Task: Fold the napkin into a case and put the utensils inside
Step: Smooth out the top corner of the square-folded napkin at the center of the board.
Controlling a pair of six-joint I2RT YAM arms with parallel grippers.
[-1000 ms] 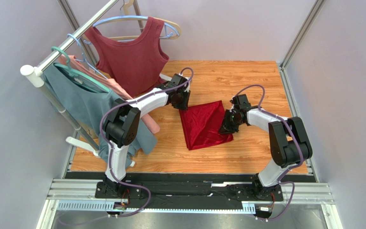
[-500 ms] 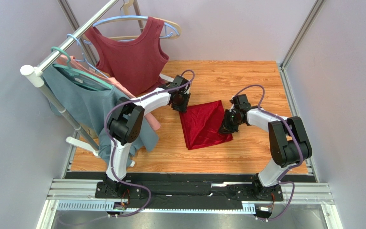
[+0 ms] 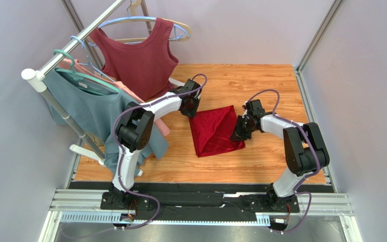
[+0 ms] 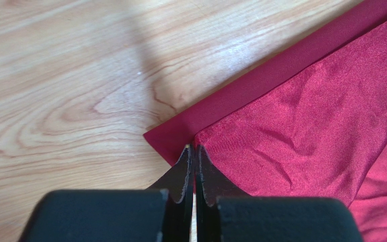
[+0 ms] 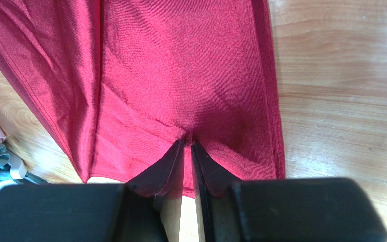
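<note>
While it lies flat on the middle of the table [image 3: 261,80], the napkin [image 3: 214,130] is folded over itself into a rough square. Along its far-left edge we see a strip of the lower layer showing past the top layer. The left gripper [image 4: 194,151] is at the napkin's far-left corner with its fingers pressed together. They seem to nip the corner of the top layer, though the tips hide the cloth's edge from us. The right gripper [image 5: 188,146] is at the right edge, its fingers nearly together, pinching a small pucker of cloth from which creases run. To the far left a maroon top [image 3: 140,60] hangs on a hanger from a rail [image 3: 74,45]. A blue-grey garment [image 3: 79,101] hangs nearer, beside the left arm.
</note>
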